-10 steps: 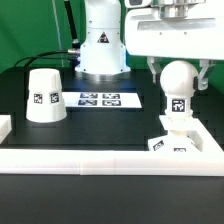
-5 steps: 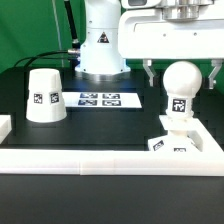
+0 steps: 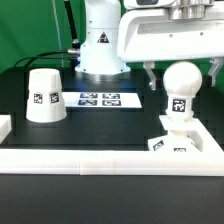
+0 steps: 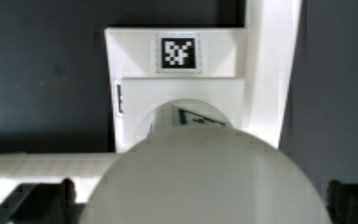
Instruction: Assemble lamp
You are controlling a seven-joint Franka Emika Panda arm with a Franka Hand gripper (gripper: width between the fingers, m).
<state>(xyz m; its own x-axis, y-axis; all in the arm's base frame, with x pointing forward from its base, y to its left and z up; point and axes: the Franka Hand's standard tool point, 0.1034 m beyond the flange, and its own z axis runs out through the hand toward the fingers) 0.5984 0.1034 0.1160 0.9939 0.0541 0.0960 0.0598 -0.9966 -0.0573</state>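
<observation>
The bulb (image 3: pixel 179 92) has been let go and is left on the base (image 3: pixel 171 146), at the exterior view's right. The gripper (image 3: pixel 181 72) is opened wide, probably touching nothing. The bulb is to be gripped again next.

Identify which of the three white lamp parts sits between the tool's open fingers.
The bulb, upright on the square base at the exterior view's right. The shade stands apart at the left; the base lies below the tool.
</observation>
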